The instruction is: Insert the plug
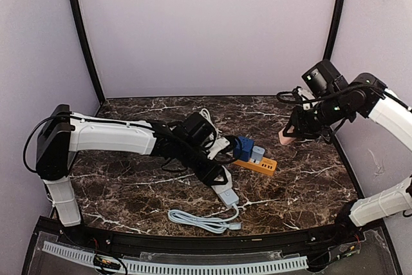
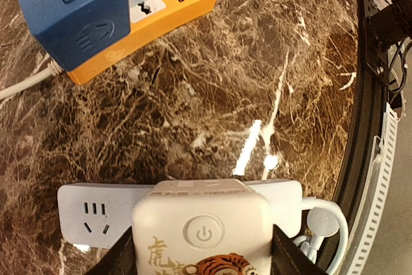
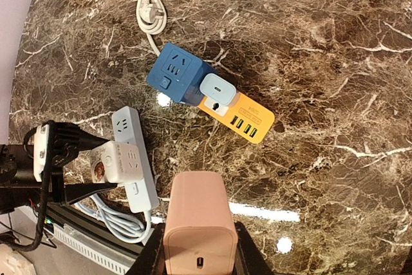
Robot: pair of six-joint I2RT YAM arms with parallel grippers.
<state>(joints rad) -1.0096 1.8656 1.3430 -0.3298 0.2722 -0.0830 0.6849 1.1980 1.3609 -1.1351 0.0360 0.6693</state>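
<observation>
My left gripper [image 1: 215, 173] is shut on a white cube adapter [image 2: 203, 233] with a power button and a tiger print, holding it on or just over the white power strip [image 2: 90, 214]; I cannot tell whether its prongs are seated. The strip also shows in the top view [image 1: 226, 192] and the right wrist view [image 3: 135, 159]. My right gripper [image 1: 288, 134] is shut on a pink charger plug [image 3: 196, 223], held high above the table at the right. An orange power strip [image 3: 248, 119] carries a blue cube socket [image 3: 175, 75] and a light blue charger [image 3: 217, 88].
A coiled white cable with plug [image 3: 149, 11] lies at the back of the marble table. The white strip's pale blue cord [image 1: 203, 220] is coiled near the front edge. Black frame posts and lilac walls enclose the table.
</observation>
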